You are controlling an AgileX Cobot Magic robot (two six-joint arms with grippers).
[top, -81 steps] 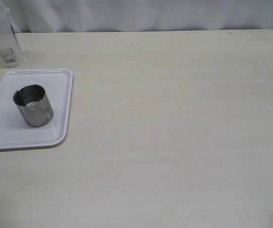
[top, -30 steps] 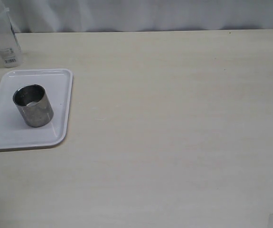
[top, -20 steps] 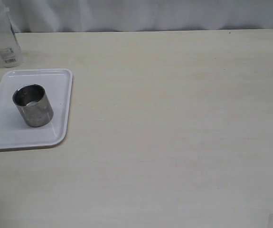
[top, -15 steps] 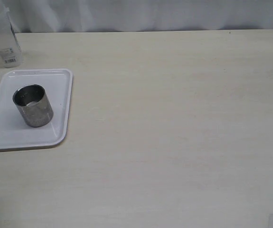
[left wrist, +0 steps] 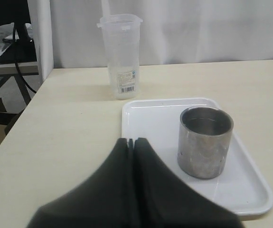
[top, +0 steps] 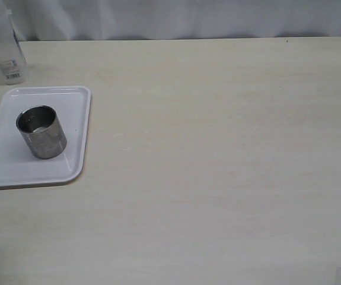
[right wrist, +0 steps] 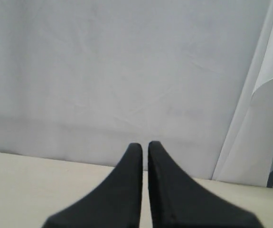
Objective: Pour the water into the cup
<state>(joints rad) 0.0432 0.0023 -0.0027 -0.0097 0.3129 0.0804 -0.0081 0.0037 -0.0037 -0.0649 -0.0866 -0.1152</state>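
The steel cup (top: pixel 41 132) stands upright on a white tray (top: pixel 7 172) at the left of the table. It also shows in the left wrist view (left wrist: pixel 205 141). A translucent plastic container (top: pixel 3 46) with a barcode label stands behind the tray, also in the left wrist view (left wrist: pixel 121 56). Water is not discernible in it. My left gripper (left wrist: pixel 131 141) is shut and empty, short of the tray's near edge. My right gripper (right wrist: pixel 145 145) is shut and empty, facing a white curtain. Neither gripper shows in the exterior view.
The tray (left wrist: pixel 250 199) lies near the table's left edge. A white curtain (top: pixel 182 18) hangs behind the table. A side desk with cables (left wrist: pixel 8 47) stands beyond the table's corner.
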